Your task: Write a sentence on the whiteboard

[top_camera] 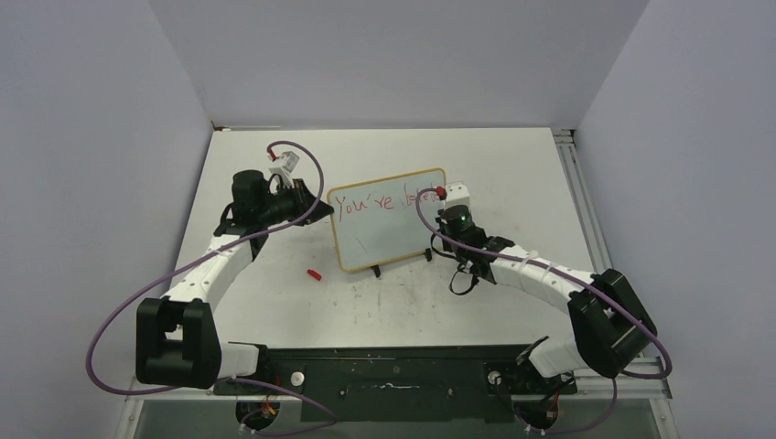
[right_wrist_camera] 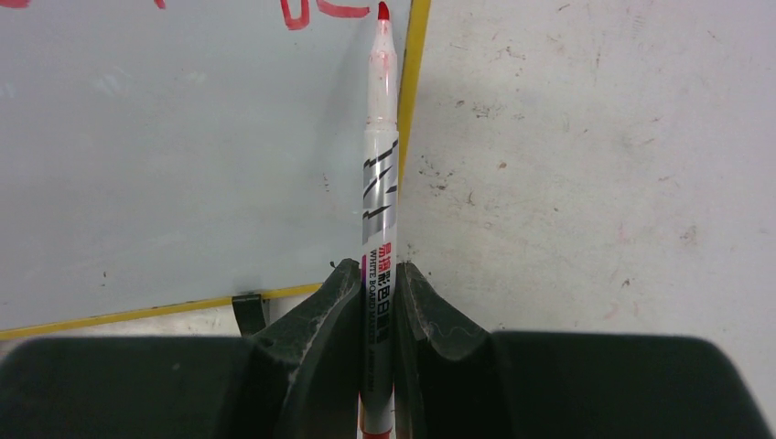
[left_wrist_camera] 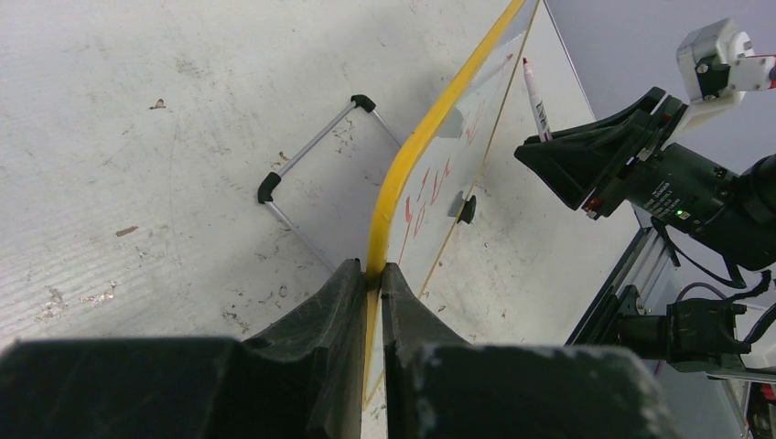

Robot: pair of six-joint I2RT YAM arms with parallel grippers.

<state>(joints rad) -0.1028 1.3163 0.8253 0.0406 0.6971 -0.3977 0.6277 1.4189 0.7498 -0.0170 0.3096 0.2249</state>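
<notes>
The whiteboard (top_camera: 384, 233) stands tilted at the table's middle on its black feet. Red writing (top_camera: 366, 205) runs along its top line, reading "You're" and the start of a further word; my right arm hides the rest. My left gripper (top_camera: 309, 197) is shut on the board's left frame edge (left_wrist_camera: 395, 187). My right gripper (right_wrist_camera: 377, 274) is shut on a red whiteboard marker (right_wrist_camera: 380, 192). The marker tip (right_wrist_camera: 382, 11) is at the board's top right corner, beside the last red strokes (right_wrist_camera: 316, 11). The marker also shows in the left wrist view (left_wrist_camera: 533, 96).
A red marker cap (top_camera: 314, 273) lies on the table left of the board's near corner. The board's wire stand (left_wrist_camera: 311, 151) props it from behind. A metal rail (top_camera: 575, 197) runs along the table's right edge. Grey walls close in the back and sides.
</notes>
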